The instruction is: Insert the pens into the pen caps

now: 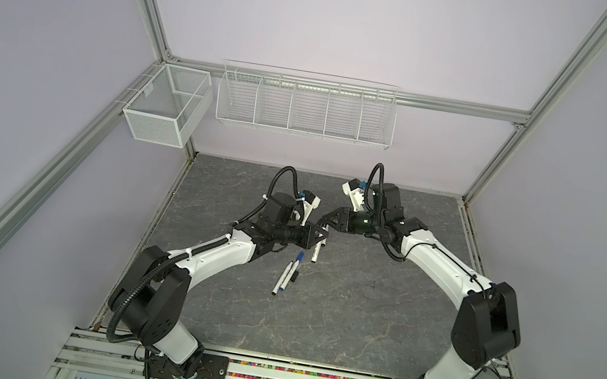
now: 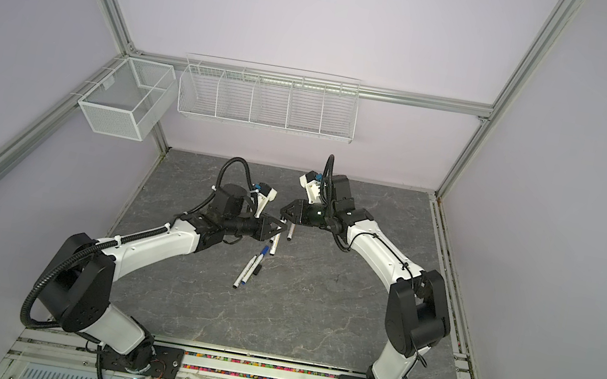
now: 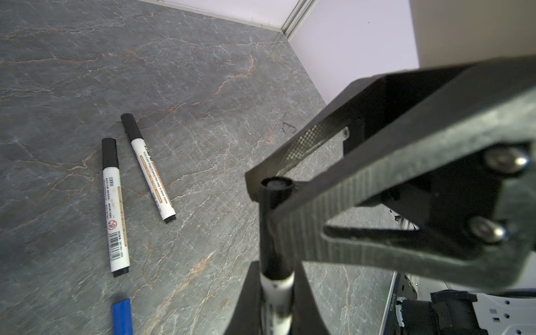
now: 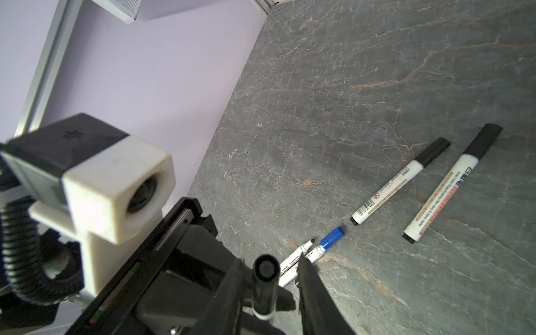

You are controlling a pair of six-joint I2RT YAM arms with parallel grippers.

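Left wrist view gives you the clearest read. Your left hand (image 3: 275,268) is clamped tight on the white barrel of the held pen (image 3: 277,293), just under its black cap (image 3: 275,185). Your right hand (image 4: 271,262) brackets the outer end of that cap with its jaws partly apart. The right wrist view shows a sliver of gap between the cap and one finger, so I judge the cap not yet gripped.

Watch three things. If one finger lands first, it can shove the cap sideways and lever the pen askew in your left grip. I cannot tell whether the cap is fully seated, so a weak or off-axis push may leave it loose. Your left fingers sit close below the cap, which leaves the right hand little room before the hands collide.

Both top views show the hands meeting near mid-worktop (image 3: 203,87) with the held pen raised between them. To their near-left, the uncapped pen (image 4: 301,251) lies beside the blue-capped pen (image 4: 332,237). One capped black pen (image 3: 114,203) and a second capped pen (image 3: 152,171) lie almost beneath the hands, where a dropped pen would hit them.
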